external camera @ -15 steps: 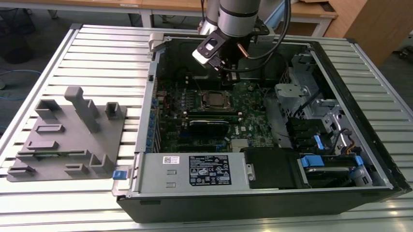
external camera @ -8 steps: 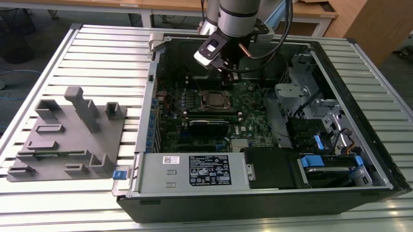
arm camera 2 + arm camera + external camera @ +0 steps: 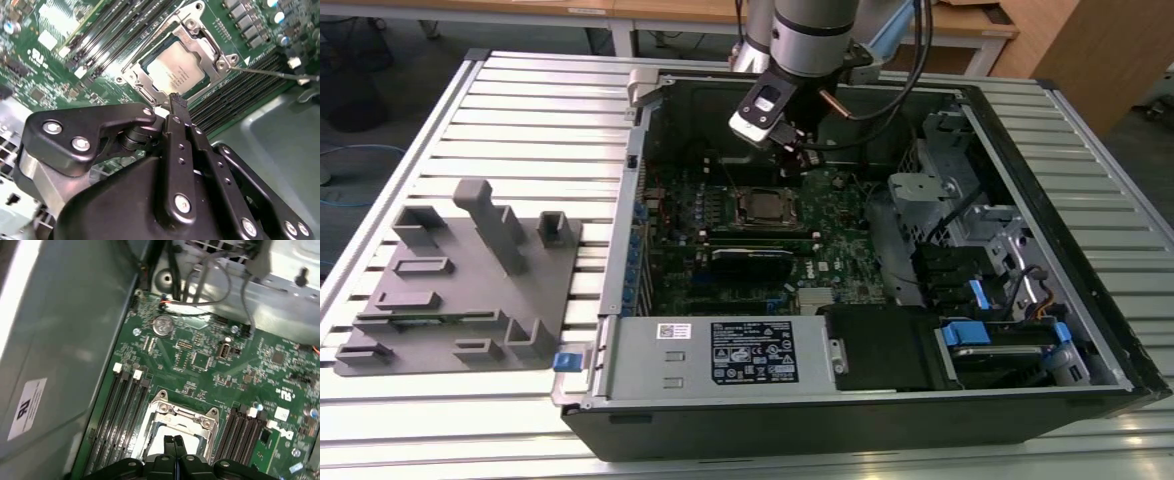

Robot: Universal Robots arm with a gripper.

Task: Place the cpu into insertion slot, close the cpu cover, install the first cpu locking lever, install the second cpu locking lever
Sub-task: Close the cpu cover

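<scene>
End effector (image 3: 176, 101), fingers together and empty, just by cover (image 3: 200, 40) edge; cpu (image 3: 176, 67) lies within cover's window, inside open case (image 3: 854, 425) on bench (image 3: 520, 110).

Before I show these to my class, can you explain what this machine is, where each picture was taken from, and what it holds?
It is one robot arm over an open computer case on a slatted metal table. The exterior view comes from a camera off the arm; both wrist views come from cameras riding on it. The cpu lies under the closed cpu cover. The gripper is shut, holding nothing, near the cover's edge. A grey fixture tray lies beside the case.
</scene>
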